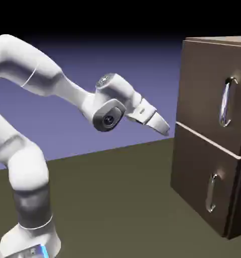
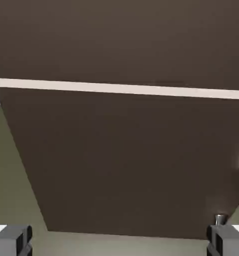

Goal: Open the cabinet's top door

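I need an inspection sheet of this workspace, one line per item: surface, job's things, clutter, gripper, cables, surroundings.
Surface: dull olive table, bare where it shows.
Job's things: cabinet stands at the right; top door looks shut, its curved silver handle untouched; lower door also shut.
Clutter: nothing seen.
Gripper: gripper open, empty, pointing at the cabinet front near the seam between the doors, apart from it; fingertips stand wide in the hand view.
Cables: nothing seen.
Surroundings: plain blue-violet backdrop, dark above.
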Motion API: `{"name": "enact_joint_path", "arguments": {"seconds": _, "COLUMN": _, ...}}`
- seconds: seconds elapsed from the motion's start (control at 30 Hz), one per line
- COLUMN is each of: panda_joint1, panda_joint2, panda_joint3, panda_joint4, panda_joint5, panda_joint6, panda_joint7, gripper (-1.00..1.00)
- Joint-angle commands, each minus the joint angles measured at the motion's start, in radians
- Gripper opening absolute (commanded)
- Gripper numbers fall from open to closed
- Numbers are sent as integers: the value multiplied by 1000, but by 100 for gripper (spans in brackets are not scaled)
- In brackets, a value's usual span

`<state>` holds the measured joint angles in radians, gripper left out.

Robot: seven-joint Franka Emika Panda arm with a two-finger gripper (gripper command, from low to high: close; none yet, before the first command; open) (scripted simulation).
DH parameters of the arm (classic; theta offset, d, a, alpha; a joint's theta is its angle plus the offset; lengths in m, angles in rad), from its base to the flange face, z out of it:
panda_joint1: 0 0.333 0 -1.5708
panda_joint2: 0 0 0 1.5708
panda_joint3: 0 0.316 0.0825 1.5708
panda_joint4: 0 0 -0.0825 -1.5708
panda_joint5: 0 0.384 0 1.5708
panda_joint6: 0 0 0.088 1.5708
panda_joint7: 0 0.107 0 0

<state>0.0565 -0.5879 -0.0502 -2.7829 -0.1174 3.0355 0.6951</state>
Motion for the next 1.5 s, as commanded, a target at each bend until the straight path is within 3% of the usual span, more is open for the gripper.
{"name": "enact_joint_path", "arguments": {"seconds": 0.0, "panda_joint1": 17, "panda_joint2": -7, "panda_joint3": -19, "panda_joint4": 10, "panda_joint5": -44, "panda_joint6": -1, "panda_joint7": -17, "gripper": 0}}
{"name": "enact_joint_path", "arguments": {"seconds": 1.47, "panda_joint1": 742, "panda_joint2": -299, "panda_joint3": -838, "panda_joint4": 451, "panda_joint5": -1957, "panda_joint6": -25, "panda_joint7": -766, "gripper": 0}}
